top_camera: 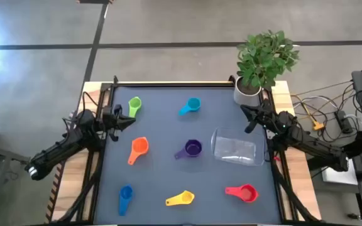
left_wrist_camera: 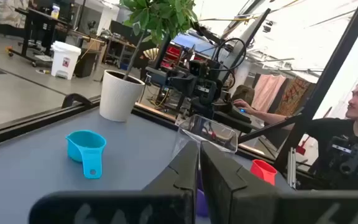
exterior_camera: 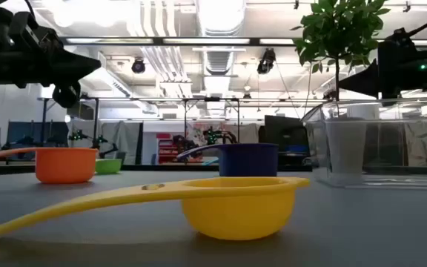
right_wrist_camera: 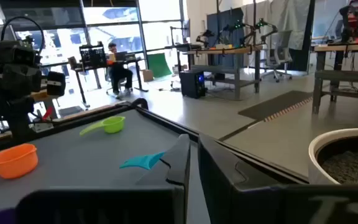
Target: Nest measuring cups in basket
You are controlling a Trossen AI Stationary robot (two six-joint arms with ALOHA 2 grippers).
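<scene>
High view: seven measuring cups lie scattered on the grey table (top_camera: 162, 125), none in the clear basket (top_camera: 236, 149). Green cup (top_camera: 134, 104) near left gripper (top_camera: 128, 119), fingers together, empty. Right gripper (top_camera: 246, 113) beside the plant pot (top_camera: 246, 93), apparently closed.
Low view: yellow cup (exterior_camera: 228, 204) nearest.
Left wrist view: light blue cup (left_wrist_camera: 86, 149).
Right wrist view: orange cup (right_wrist_camera: 14, 158).

Bright, even overhead light; ceiling fixtures glare in the low view. Yellow cup (exterior_camera: 228, 204) nearest the lens slightly soft. Windows blown out in the right wrist view. Table (top_camera: 168, 125) shadows faint.
</scene>
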